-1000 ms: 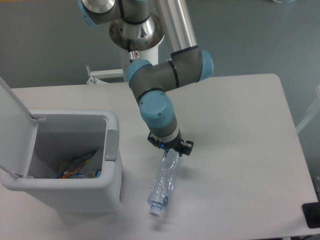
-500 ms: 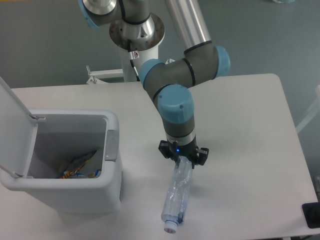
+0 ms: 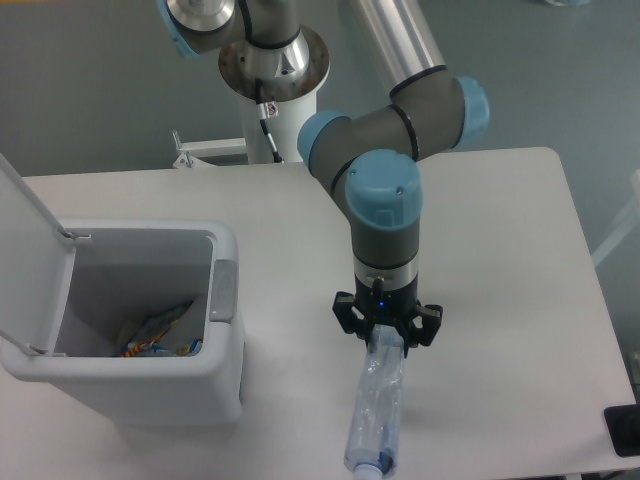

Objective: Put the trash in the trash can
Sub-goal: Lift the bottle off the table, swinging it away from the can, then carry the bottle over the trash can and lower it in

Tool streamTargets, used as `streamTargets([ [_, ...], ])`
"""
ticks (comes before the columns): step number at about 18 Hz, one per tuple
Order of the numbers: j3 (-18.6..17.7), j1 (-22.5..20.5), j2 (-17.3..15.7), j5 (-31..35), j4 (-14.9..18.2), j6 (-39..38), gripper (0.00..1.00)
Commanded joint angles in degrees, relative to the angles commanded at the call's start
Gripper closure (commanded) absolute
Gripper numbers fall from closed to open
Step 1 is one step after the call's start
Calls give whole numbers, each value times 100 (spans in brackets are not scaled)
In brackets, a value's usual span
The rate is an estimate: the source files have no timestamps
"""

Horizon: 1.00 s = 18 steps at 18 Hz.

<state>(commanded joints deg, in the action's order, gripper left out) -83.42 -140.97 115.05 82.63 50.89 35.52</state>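
Trash in two parts: the snack packet already lies inside the trash can, while the water bottle, clamped at its base end by the tool, has swung further from the can, so delivery looks some way off.

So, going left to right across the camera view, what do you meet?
Lid → snack packet in the bin → bin latch → bottle held by the gripper → dark object at the right edge.
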Motion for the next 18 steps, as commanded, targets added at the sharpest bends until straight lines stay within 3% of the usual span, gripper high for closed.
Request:
streamTargets([
  [3,457,-106,53,-369,-35,-281,53],
  [5,572,-150,9,-476,-123,-545,53],
  [12,503,-106,-710,-1037,-158,-1082,53],
  [18,309,377,-1124,-1205,-158,-1407,53],
])
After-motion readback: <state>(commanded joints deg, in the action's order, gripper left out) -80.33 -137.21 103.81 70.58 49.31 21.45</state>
